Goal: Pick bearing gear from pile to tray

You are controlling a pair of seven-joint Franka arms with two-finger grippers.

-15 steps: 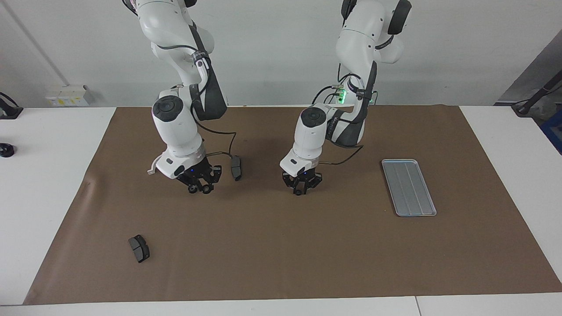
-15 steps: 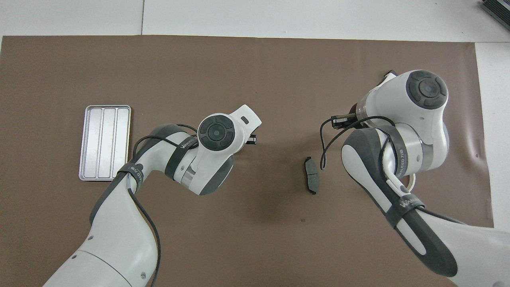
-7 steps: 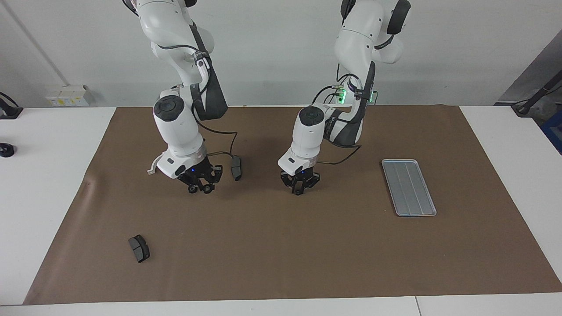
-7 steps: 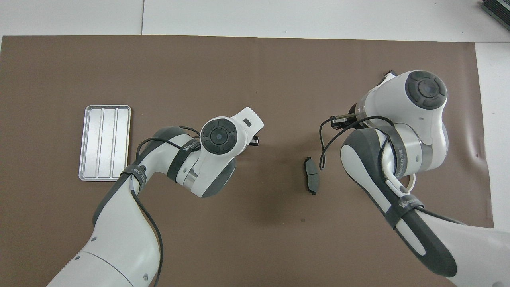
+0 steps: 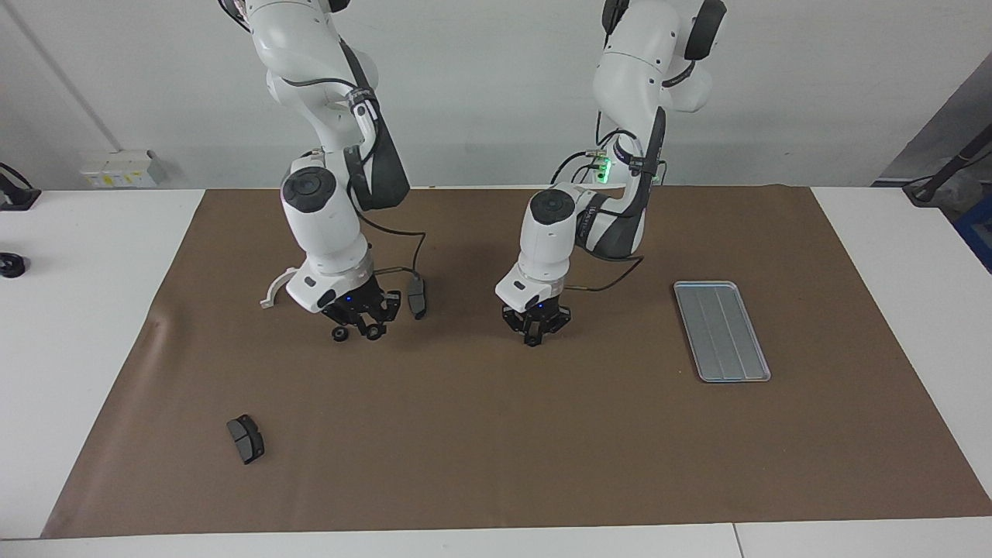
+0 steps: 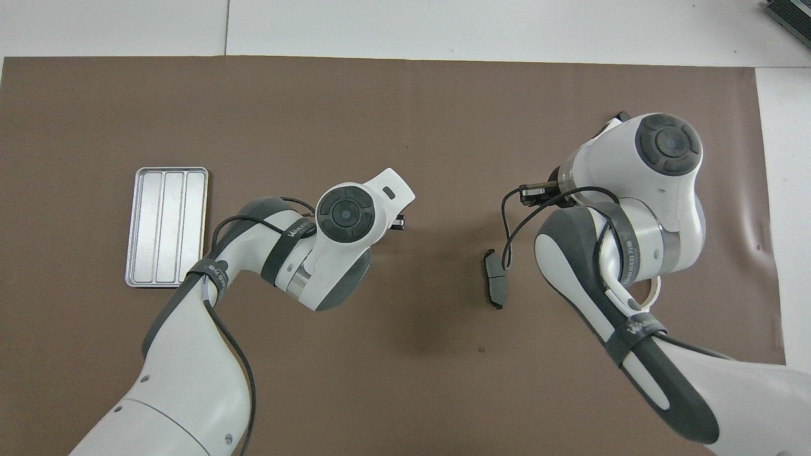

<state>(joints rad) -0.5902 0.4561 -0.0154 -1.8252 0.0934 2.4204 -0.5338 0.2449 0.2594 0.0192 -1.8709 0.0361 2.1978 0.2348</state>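
The pile lies near the right arm's end of the brown mat. It has one tiny black gear point(image 5: 339, 335) point(image 5: 374, 332), a white half-ring bracket point(image 5: 271, 293) and a dark grey pad point(image 5: 417, 298). The pad also shows in the overhead view point(image 6: 495, 286). My right gripper point(image 5: 358, 325) holds a second gear above the pile. My left gripper point(image 5: 533, 335) hangs low over the mat mid-table, fingers most likely closed on something. I cannot tell what is between them. The silver tray point(image 5: 721, 332) lies empty toward the left arm's end and also shows from overhead point(image 6: 166, 226).
A second dark grey pad point(image 5: 246, 439) lies apart, farther from the robots than the pile. In the overhead view the right arm's wrist point(image 6: 665, 142) covers the gears. White table point(image 5: 77, 310) surrounds the mat.
My right gripper has shifted a little toward the left arm's end. One gear stayed in place. My left gripper has barely moved.
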